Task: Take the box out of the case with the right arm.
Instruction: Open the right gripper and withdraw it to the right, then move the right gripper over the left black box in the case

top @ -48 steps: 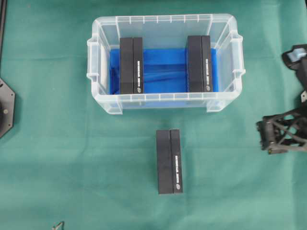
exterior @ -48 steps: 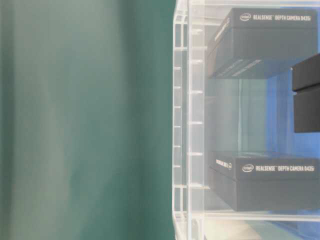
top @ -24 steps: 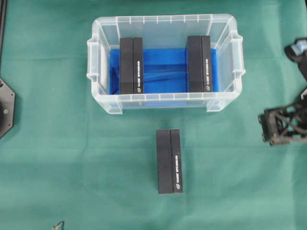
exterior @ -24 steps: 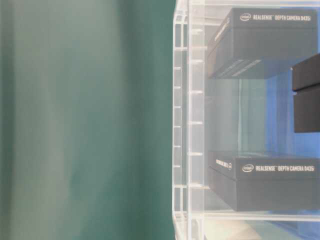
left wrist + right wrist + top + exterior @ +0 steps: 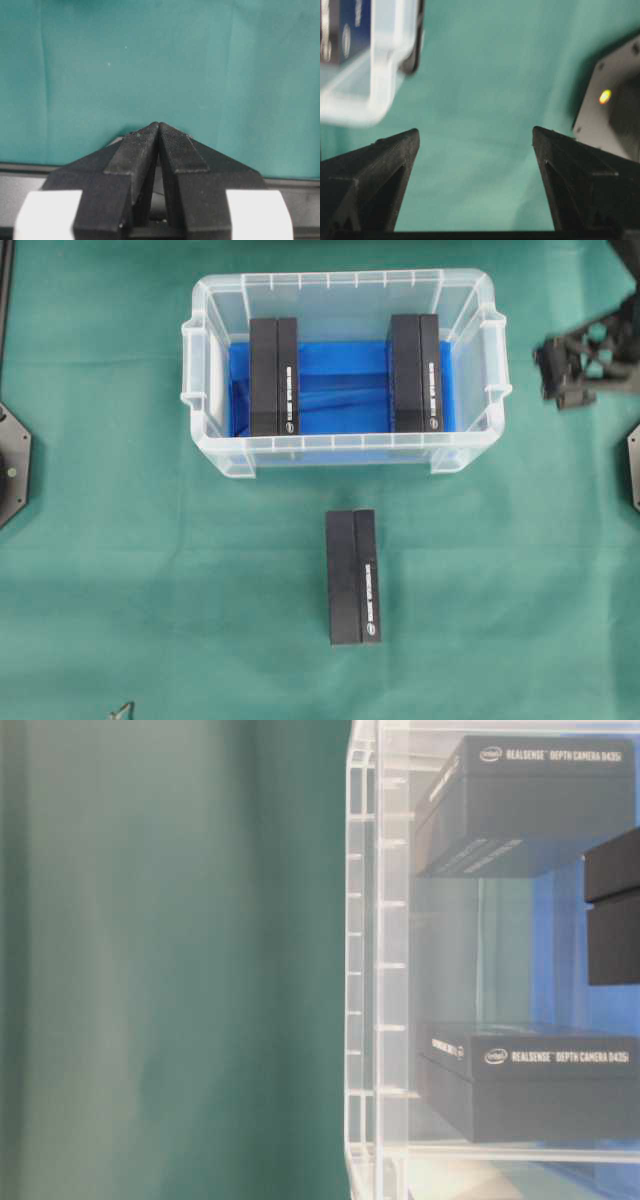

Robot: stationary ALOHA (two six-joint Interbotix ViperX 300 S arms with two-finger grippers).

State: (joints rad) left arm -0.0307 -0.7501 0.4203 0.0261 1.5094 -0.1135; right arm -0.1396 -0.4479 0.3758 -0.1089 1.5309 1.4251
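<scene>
Boxes: two in case [image 5: 345,455], one outside.

Clear case [image 5: 345,300], blue floor, two black boxes [image 5: 274,377] upright inside

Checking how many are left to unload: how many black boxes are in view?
3: left box and right box stand in the case; a third box lies on the green cloth before it.

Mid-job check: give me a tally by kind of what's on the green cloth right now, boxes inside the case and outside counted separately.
Black boxes in the case: 2, left and right
Black boxes on the cloth in front of the case: 1
Clear case: 1
Total: 4
</scene>
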